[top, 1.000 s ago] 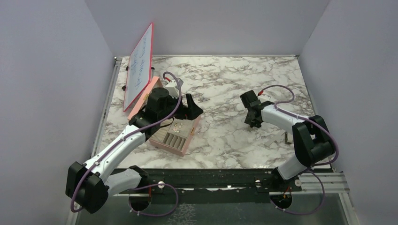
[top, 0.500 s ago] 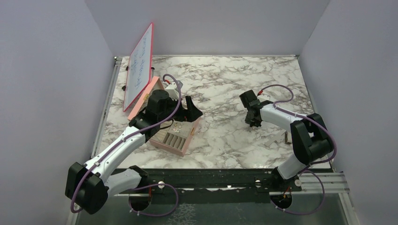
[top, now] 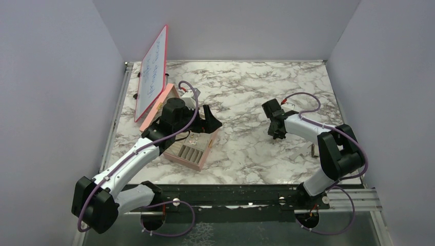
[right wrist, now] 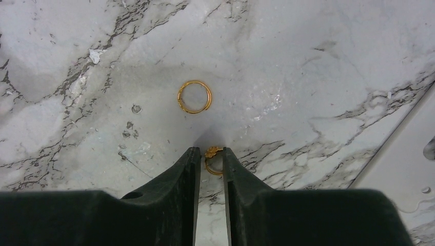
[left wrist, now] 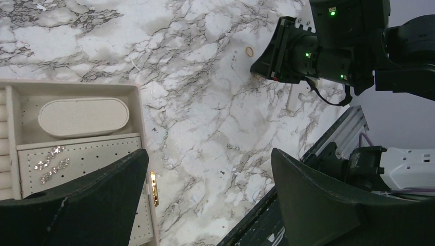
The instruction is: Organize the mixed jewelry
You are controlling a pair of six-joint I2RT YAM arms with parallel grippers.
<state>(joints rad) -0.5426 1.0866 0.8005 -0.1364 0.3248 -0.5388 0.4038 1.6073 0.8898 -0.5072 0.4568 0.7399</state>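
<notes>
Spanning the scene, a marble table (top: pixel 246 87), veined grey on white. Propped at its far left edge, a red-edged whiteboard (top: pixel 152 72), tilted. Just in front of that, a pink box (top: pixel 204 158) with beige compartments. Hovering over the box's right-hand corner, the left gripper (left wrist: pixel 208 156), jaws spread wide and holding nothing. Well apart on the right side of the table, the right gripper (right wrist: pixel 209 152), tips down at the marble, fingers drawn nearly together. In the narrow gap between them, a small gold ring (right wrist: pixel 213 160); pinched or merely bracketed, impossible to tell. Lying free on the marble just beyond the fingertips, a second gold ring (right wrist: pixel 194 96). Inside the box, on a perforated panel beside an oval pad (left wrist: pixel 83 117), sparkling silvery pieces (left wrist: pixel 50 163). On the box's outer wall, a gold clasp (left wrist: pixel 153 182).
</notes>
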